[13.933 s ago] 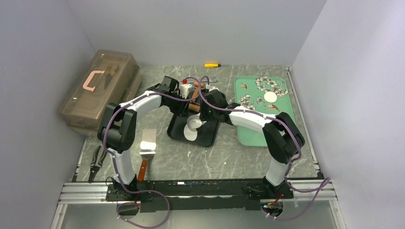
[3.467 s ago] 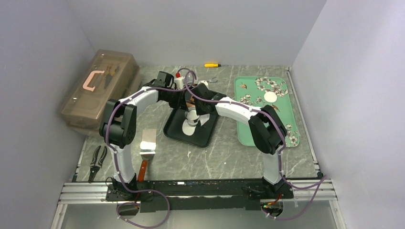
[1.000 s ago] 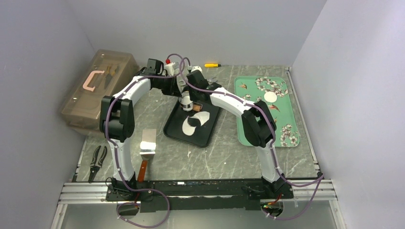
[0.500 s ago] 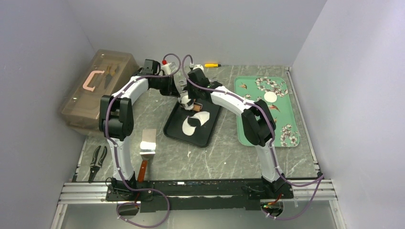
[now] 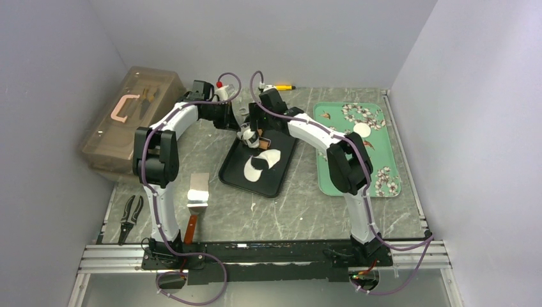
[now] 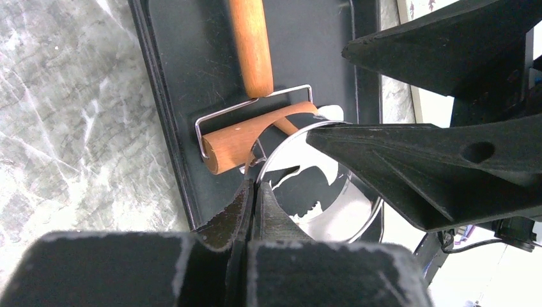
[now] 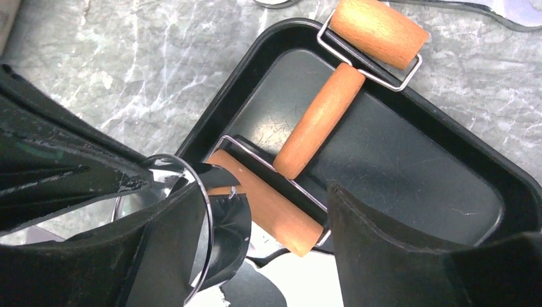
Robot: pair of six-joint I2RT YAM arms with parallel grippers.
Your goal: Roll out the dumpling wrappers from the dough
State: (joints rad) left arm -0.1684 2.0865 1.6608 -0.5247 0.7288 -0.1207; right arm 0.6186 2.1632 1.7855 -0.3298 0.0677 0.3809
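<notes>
The dough (image 5: pixel 259 165) is a flat white sheet with a round hole cut in it, lying on the black tray (image 5: pixel 233 176). It also shows in the right wrist view (image 7: pixel 307 281). One white wrapper (image 5: pixel 362 130) lies on the green floral tray (image 5: pixel 339 173). My left gripper (image 5: pixel 245 132) (image 6: pixel 255 187) is shut on the rim of the shiny metal ring cutter (image 6: pixel 319 185) (image 7: pixel 192 211) above the tray's far end. My right gripper (image 5: pixel 259 126) (image 7: pixel 262 192) is open, its left finger beside the ring. The wooden roller (image 7: pixel 313 121) (image 6: pixel 252 45) lies on the tray below both grippers.
A translucent brown toolbox (image 5: pixel 131 118) stands at the far left. A metal scraper (image 5: pixel 197 192) and pliers (image 5: pixel 131 217) lie near the front left. A yellow marker (image 5: pixel 284 87) lies by the back wall.
The ring cutter has come off the dough and gone to the tray's far end, leaving a round hole in the sheet. My right wrist has shifted slightly right in the last half second.
</notes>
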